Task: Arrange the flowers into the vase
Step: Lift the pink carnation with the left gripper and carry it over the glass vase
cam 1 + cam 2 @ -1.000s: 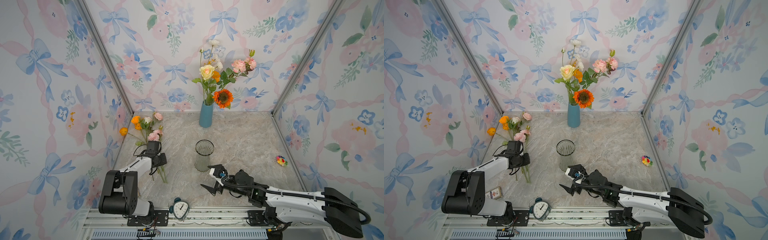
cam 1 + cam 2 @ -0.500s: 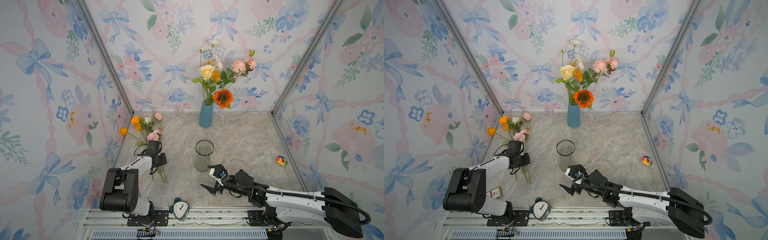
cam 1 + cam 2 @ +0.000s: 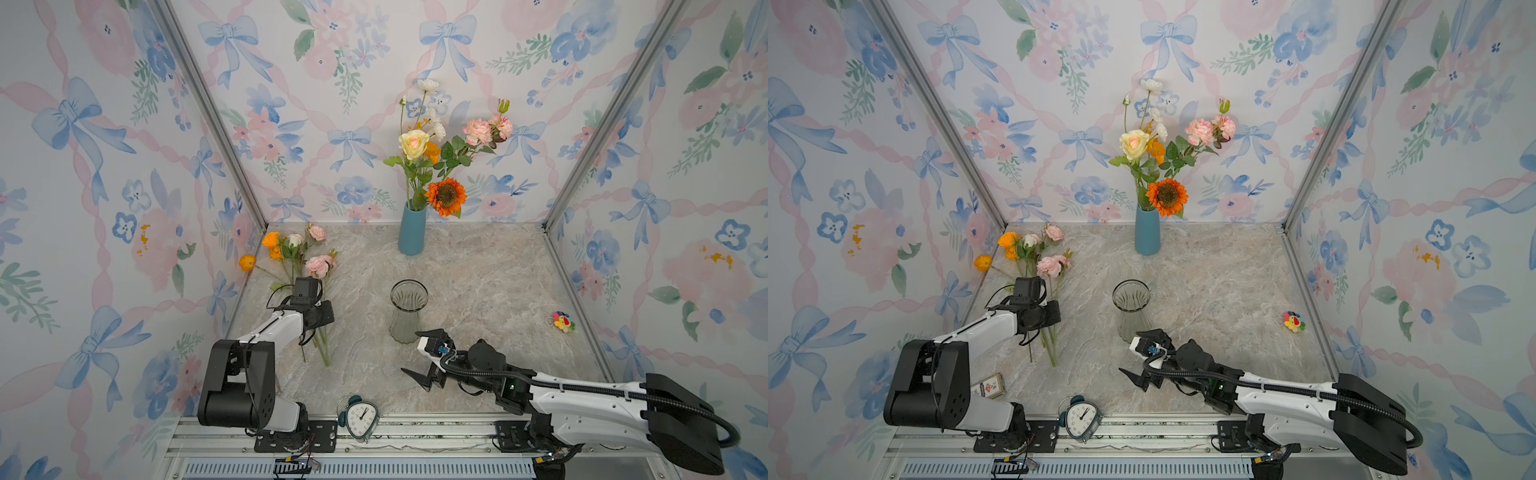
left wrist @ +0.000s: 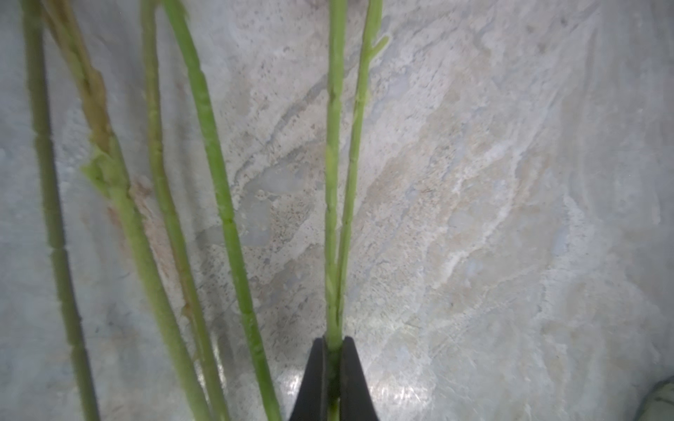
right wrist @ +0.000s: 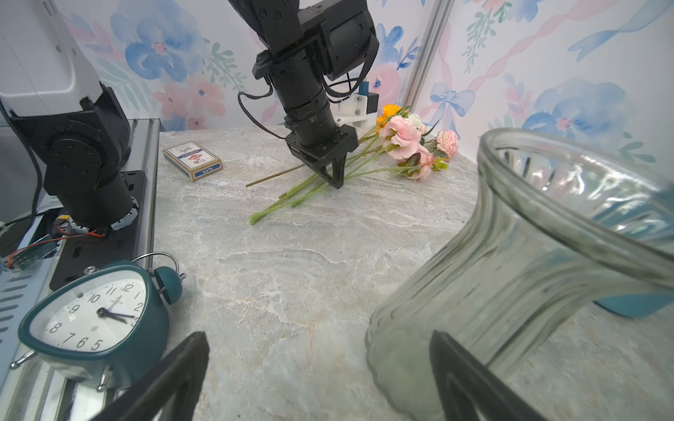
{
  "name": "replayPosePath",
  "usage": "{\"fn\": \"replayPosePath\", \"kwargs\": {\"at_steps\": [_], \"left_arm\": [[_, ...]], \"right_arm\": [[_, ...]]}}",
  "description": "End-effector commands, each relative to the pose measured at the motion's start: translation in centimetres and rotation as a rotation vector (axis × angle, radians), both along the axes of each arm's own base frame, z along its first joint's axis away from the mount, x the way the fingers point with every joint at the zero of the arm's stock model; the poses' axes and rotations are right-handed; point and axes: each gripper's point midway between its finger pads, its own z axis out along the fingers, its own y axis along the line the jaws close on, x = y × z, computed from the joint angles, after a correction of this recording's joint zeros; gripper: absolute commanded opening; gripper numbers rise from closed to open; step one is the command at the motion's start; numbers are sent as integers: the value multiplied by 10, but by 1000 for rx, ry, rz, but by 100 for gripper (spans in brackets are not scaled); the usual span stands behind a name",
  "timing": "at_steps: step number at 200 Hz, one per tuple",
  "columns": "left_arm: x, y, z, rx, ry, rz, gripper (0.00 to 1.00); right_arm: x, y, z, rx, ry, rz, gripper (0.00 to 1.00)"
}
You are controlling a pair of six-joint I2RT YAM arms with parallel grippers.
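Several loose flowers [image 3: 291, 255] with orange, pink and white blooms lie on the marble table at the left, stems toward the front. My left gripper [image 4: 332, 344] points down at them at a slant and is shut on one green stem [image 4: 332, 218]; the right wrist view shows its fingertips [image 5: 337, 180] down among the stems. An empty clear glass vase [image 3: 408, 309] stands mid-table. My right gripper [image 3: 422, 355] is open just in front of the vase, held well above the table, nothing between the fingers. A blue vase [image 3: 412, 232] at the back holds a bouquet with an orange sunflower [image 3: 445, 196].
A teal alarm clock [image 3: 360, 417] stands at the front edge. A card box [image 3: 988, 384] lies by the left arm's base. A small rainbow plush toy [image 3: 563, 321] sits at the right. Wallpapered walls close in three sides.
My left gripper has closed onto the green stem. Both arms otherwise stay where they were, and the right gripper stays open.
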Motion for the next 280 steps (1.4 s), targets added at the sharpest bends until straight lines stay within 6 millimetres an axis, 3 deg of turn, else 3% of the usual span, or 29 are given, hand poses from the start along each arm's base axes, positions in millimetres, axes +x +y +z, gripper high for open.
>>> {"fn": "replayPosePath", "kwargs": {"at_steps": [1,29,34,53,76,100,103,111,124,140,172,191,226,280], "left_arm": [[9,-2,34,-13,-105,-15,0],[15,-10,77,-52,-261,-48,0],[9,-10,73,-56,-265,-51,0],[7,-20,110,-94,-410,-66,0],[1,-50,187,-108,-662,-123,0],[-19,-90,273,-199,-948,-197,0],[-23,-93,297,-226,-1009,-201,0],[-33,-103,324,-285,-1101,-226,0],[-48,-121,356,-376,-1222,-276,0],[-59,-143,381,-453,-1310,-329,0],[-64,-194,405,-491,-1388,-433,0],[-61,-216,409,-483,-1412,-461,0],[-45,-242,379,-379,-1372,-505,0],[-32,-249,339,-247,-1349,-525,0]], "right_arm": [[6,-6,13,44,-35,-25,97],[16,-16,15,65,-25,-62,97],[17,-18,15,68,-25,-68,97],[20,-24,18,89,-21,-82,97],[23,-30,22,121,-12,-98,97],[24,-31,22,131,-1,-96,97],[24,-31,23,132,-2,-95,97],[25,-31,22,132,0,-98,97],[25,-32,24,138,-3,-96,97],[25,-32,24,140,-3,-98,97],[27,-33,23,137,-2,-104,97],[28,-35,23,138,-1,-110,97],[29,-38,24,144,0,-118,97],[30,-37,23,140,4,-116,97]]}}
